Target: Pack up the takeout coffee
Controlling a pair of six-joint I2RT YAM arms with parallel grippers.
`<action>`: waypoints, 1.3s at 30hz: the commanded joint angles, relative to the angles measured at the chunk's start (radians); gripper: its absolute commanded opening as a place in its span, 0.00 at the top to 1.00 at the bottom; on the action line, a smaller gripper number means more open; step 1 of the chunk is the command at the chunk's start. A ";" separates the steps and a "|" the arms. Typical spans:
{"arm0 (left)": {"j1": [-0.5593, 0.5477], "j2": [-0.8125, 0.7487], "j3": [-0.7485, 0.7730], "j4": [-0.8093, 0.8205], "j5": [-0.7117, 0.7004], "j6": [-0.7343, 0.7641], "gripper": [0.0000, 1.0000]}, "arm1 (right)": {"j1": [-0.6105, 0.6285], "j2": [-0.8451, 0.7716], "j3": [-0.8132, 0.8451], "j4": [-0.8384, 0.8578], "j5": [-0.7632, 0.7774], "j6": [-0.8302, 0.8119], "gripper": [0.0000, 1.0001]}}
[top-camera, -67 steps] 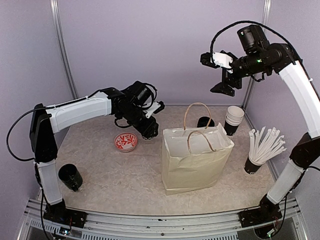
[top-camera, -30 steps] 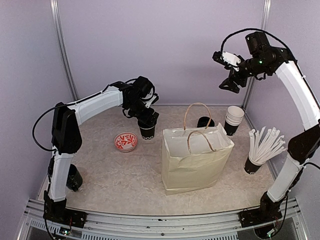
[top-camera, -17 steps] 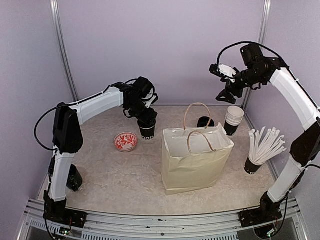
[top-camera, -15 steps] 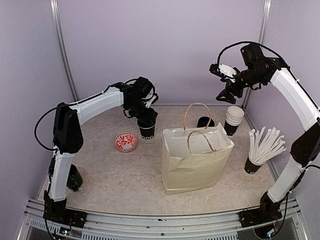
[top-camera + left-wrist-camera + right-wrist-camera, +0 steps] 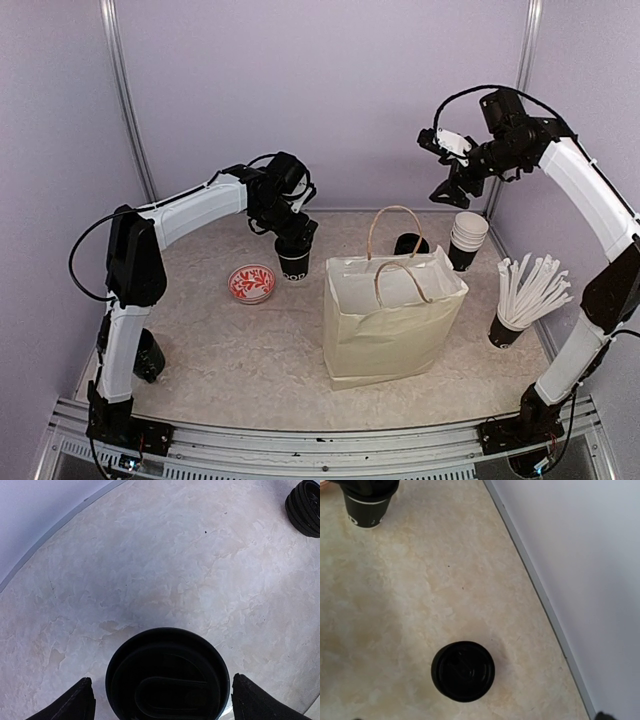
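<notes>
From the top camera, finds the left gripper (image 5: 296,239) sitting right over the top of the small black paper cup with white print and a black lid (image 5: 295,264). Shows that cup upright on the pale marbled table (image 5: 240,350) toward the back left, just right of a small round red-and-white patterned bowl (image 5: 251,283) and left of a cream paper bag with looped handles (image 5: 392,320), mouth open, in the middle. Places behind the bag a short black round piece (image 5: 410,244), beside it a nested stack of black cups with white rims (image 5: 466,238), nearer on the right a black cup full of white sticks (image 5: 522,298), and one more black cup (image 5: 143,355) by the left arm's base. Shows the right gripper (image 5: 448,185) high in the air over the back right, gripping nothing. From the left wrist, looks straight down on the cup's lid between the two black fingers (image 5: 80,702), spread wider than the cup: a strip of table on the left side, the right one almost at the rim, contact impossible to tell. Catches the ribbed side of the short black piece at the upper right corner. From the right wrist, looks down on that piece alone on the table near the wall, and on the cup at the upper left under the left gripper. Shows only the dark tips of the right fingers (image 5: 605,715) at the bottom edge, far apart.
</notes>
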 commanded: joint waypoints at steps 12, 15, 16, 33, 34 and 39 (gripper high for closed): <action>0.016 0.047 0.030 -0.054 0.041 -0.026 0.13 | -0.010 -0.024 -0.032 0.036 -0.013 0.010 0.01; 0.016 0.047 0.030 -0.062 0.045 -0.026 0.19 | -0.010 -0.027 -0.038 0.038 -0.018 0.011 0.01; 0.016 0.046 0.030 -0.063 0.048 -0.029 0.20 | -0.010 -0.028 -0.041 0.038 -0.017 0.011 0.01; -0.099 -0.318 -0.355 -0.079 0.074 -0.012 0.23 | -0.010 -0.042 -0.075 0.066 -0.040 0.020 0.01; -0.113 -0.337 -0.385 -0.082 0.077 -0.015 0.23 | -0.010 -0.042 -0.076 0.068 -0.045 0.021 0.01; -0.181 -0.433 -0.506 -0.121 0.074 -0.064 0.23 | -0.010 -0.037 -0.076 0.075 -0.076 0.034 0.01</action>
